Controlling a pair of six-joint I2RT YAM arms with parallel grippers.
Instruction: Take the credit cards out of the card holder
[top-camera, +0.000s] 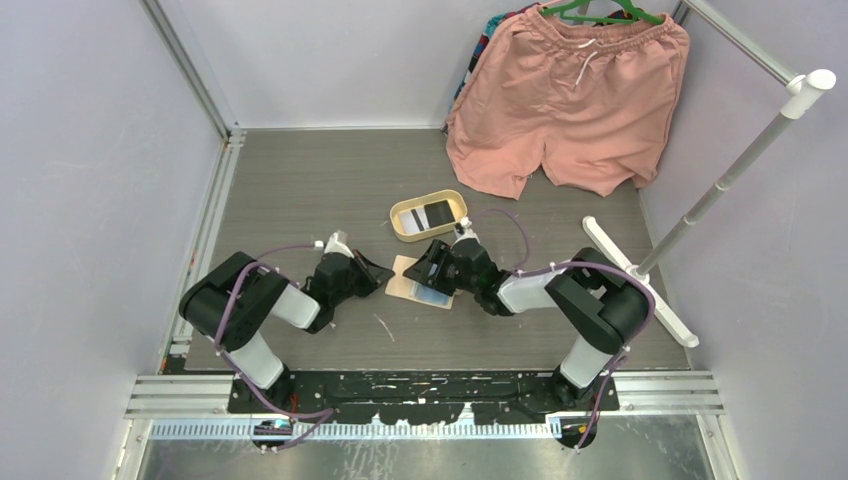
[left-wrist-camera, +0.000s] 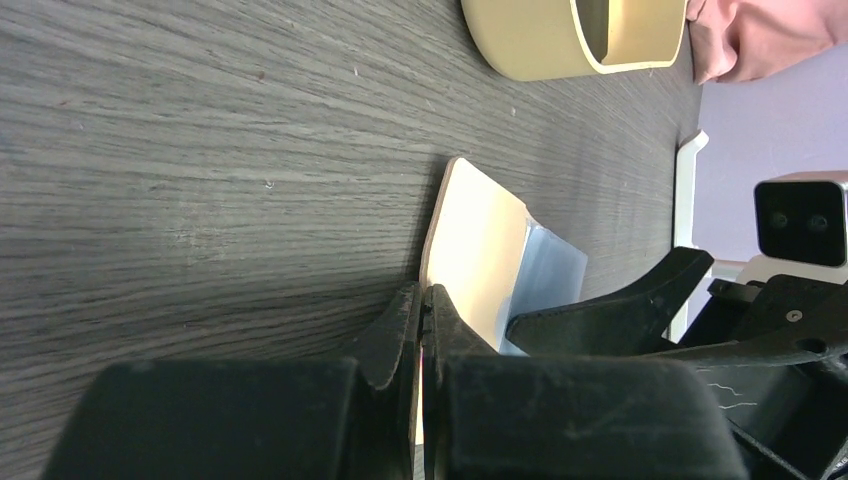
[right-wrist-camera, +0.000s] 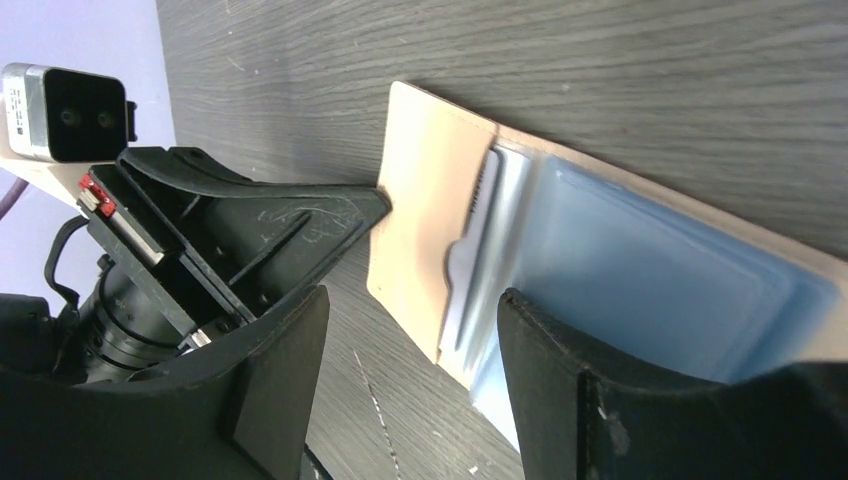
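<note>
The beige card holder lies open on the dark table, its pale blue-grey pockets facing up. My left gripper is shut on the holder's left flap edge; in the left wrist view the beige flap runs between the closed jaws. My right gripper is open just above the holder, its fingers straddling the near pocket edge. A pale card pokes out of a pocket slot. A dark card and a white card with a dark stripe lie in the oval tray.
The cream-yellow oval tray sits just behind the holder, and also shows in the left wrist view. Pink shorts hang at the back right. A white pole with a flat base stands on the right.
</note>
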